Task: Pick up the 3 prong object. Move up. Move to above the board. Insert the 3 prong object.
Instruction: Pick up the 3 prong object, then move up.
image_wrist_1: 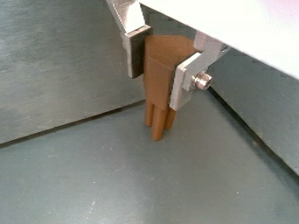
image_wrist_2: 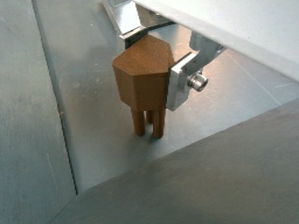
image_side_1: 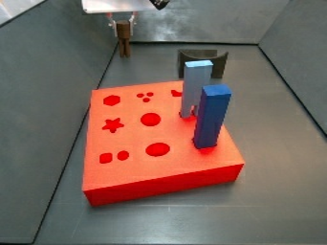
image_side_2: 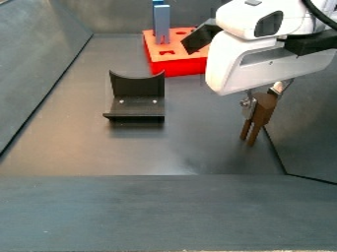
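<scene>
The 3 prong object is a brown wooden piece with a blocky head and thin prongs below; it also shows in a wrist view. My gripper is shut on its head, the silver fingers against its two sides. In both side views the piece hangs under the gripper, its prong tips at or just above the grey floor. The board is a flat red block with cut-out holes, apart from the gripper; only part of it shows in a side view.
Two tall blue blocks stand in the board. The dark fixture stands on the floor beside the board. Grey walls enclose the floor, and the gripper is near a corner wall.
</scene>
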{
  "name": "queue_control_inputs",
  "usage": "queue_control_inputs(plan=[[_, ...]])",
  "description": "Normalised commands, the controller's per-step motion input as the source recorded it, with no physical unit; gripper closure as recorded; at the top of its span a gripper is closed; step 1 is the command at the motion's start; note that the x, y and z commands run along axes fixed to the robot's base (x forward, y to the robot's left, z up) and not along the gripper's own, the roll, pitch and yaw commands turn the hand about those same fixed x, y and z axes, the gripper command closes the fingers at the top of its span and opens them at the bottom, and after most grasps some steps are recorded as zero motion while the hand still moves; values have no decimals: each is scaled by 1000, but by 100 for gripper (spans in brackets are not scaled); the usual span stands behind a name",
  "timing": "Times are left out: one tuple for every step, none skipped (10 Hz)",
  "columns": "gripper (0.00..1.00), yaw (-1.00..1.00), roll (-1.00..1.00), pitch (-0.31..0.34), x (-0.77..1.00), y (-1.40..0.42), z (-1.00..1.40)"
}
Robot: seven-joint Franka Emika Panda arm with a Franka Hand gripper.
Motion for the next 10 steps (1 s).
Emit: queue_control_inputs(plan=[[100,0,0,0,0,0,0],[100,0,0,0,0,0,0],[100,0,0,0,0,0,0],[100,0,0,0,0,0,0],[100,0,0,0,0,0,0],[100,0,0,0,0,0,0],[100,0,0,0,0,0,0],[100,0,0,0,0,0,0],[100,0,0,0,0,0,0],[100,0,0,0,0,0,833]])
